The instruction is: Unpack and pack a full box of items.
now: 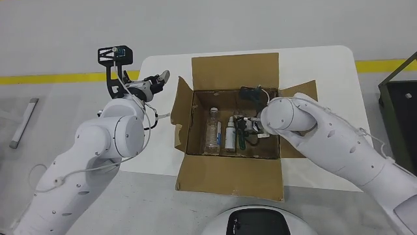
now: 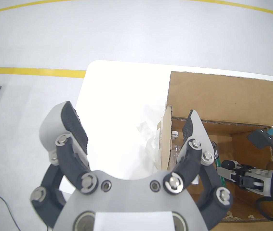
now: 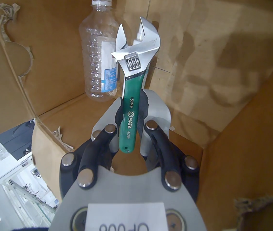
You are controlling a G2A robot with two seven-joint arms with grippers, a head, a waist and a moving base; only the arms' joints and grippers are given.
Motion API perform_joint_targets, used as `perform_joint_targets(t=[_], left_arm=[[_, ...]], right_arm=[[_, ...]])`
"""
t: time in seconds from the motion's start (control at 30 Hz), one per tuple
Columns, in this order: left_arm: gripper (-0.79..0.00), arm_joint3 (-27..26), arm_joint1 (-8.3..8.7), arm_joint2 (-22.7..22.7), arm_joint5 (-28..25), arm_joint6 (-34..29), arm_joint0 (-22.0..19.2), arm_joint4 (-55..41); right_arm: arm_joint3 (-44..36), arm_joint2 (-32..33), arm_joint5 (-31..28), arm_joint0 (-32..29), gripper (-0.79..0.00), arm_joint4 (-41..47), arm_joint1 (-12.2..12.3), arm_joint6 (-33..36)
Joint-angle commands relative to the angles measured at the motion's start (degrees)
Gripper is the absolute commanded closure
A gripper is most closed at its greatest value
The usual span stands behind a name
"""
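Observation:
An open cardboard box [image 1: 234,72] stands on the white table [image 1: 313,66]. Inside lie a clear plastic bottle [image 1: 212,131] and a small white bottle [image 1: 230,134]. My right gripper [image 3: 132,103] is down in the box, shut on the green handle of an adjustable wrench [image 3: 136,56], whose steel head points away toward the clear bottle [image 3: 97,58]. The left wrist view shows that gripper [image 2: 225,169] inside the box [image 2: 223,97] too. My left gripper [image 2: 131,123] hangs open and empty over the table just left of the box's left flap [image 1: 181,95].
Crumpled clear wrapping [image 2: 148,131] lies on the table against the box's left wall. The box's four flaps are folded outward. A dark cabinet [image 1: 399,98] stands off the table's right end. Bare table lies left of the box.

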Motion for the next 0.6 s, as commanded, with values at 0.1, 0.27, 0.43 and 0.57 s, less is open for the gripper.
perform_joint_targets(t=[0.1, 0.27, 0.43, 0.57], left_arm=[[-0.785, 0.0, 0.0, 0.0, 0.0, 0.0, 0.0, 0.0], [-0.785, 0.0, 0.0, 0.0, 0.0, 0.0, 0.0, 0.0], [-0.785, 0.0, 0.0, 0.0, 0.0, 0.0, 0.0, 0.0], [-0.785, 0.0, 0.0, 0.0, 0.0, 0.0, 0.0, 0.0]], right_arm=[[2.3, -3.1, 2.6, 1.4, 0.0, -1.4, -1.3, 0.1], [6.5, -6.0, 4.1, 3.4, 0.0, -1.4, -3.1, -0.1], [10.9, -8.1, 3.4, 5.3, 0.0, -0.2, -5.1, -0.7], [13.7, -9.8, 2.9, 6.6, 0.0, 0.2, -6.6, -1.2]])
